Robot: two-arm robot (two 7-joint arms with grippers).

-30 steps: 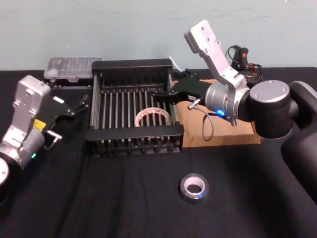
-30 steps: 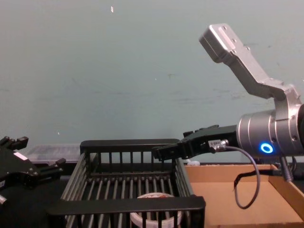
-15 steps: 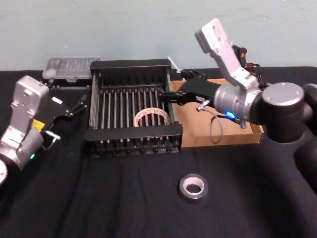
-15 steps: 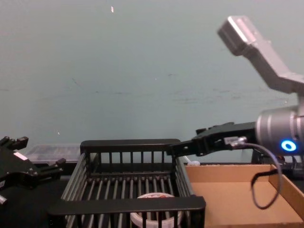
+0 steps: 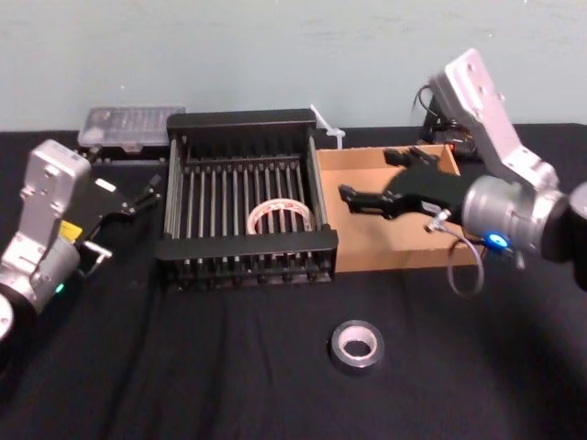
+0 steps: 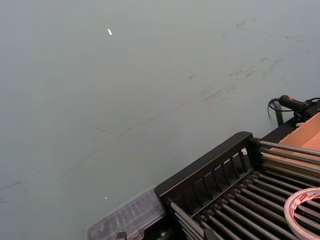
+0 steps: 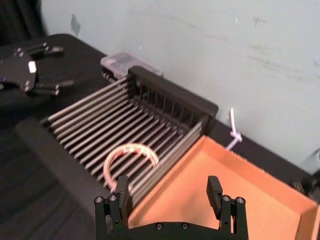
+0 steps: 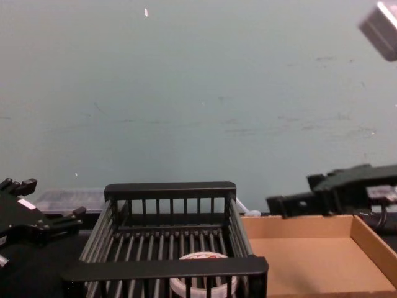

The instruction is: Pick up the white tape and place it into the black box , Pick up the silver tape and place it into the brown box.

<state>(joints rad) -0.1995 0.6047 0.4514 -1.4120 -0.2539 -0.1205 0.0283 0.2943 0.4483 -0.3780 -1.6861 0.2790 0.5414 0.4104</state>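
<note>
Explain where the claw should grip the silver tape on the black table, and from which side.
Probably from straight above: the silver tape lies flat, hole upward. Close the right claw across the roll's outer wall, or put one finger inside the hole and pinch the thick wall.

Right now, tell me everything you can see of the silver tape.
The silver tape is a small, thick roll, dull grey-silver, with a paler inner core and a round hole. It lies flat, hole up, on the black cloth, on the robot's side of the black box and the brown box, apart from both. Only the cloth touches it.
</note>
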